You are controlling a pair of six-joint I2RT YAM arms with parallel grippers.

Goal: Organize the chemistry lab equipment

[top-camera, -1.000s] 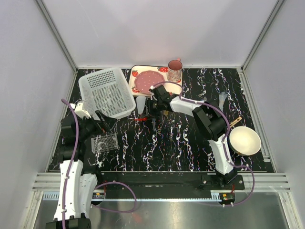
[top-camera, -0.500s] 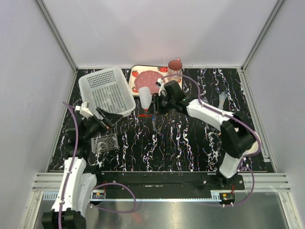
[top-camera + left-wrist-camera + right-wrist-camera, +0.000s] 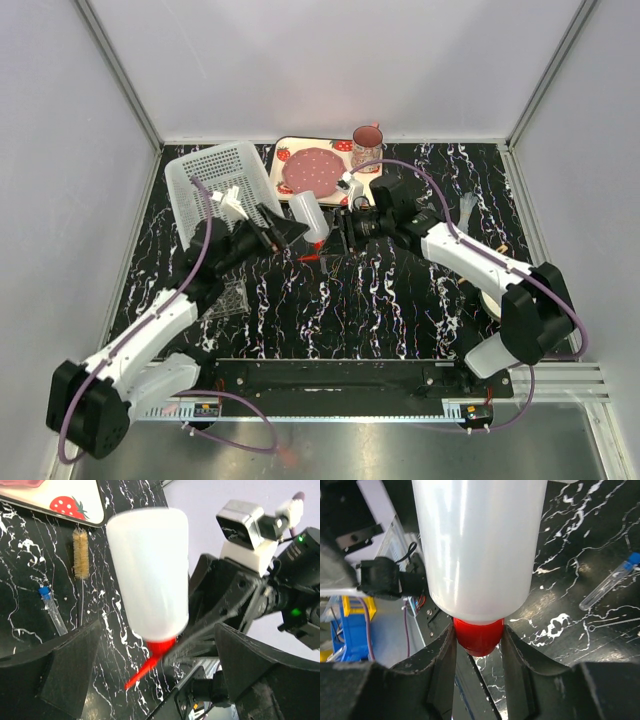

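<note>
A smooth white plastic bottle [image 3: 310,215] with a red conical cap is held tilted over the far middle of the black, white-veined bench [image 3: 380,300]. The right gripper [image 3: 479,632] is clamped on its cap. The left gripper [image 3: 288,230] is spread wide around it, near a strawberry-printed tray [image 3: 290,160].

white red-capped bottle [image 3: 311,217]: tilted, cap downward, aloft; blue-tipped tube [image 3: 54,614]: lying flat
</note>
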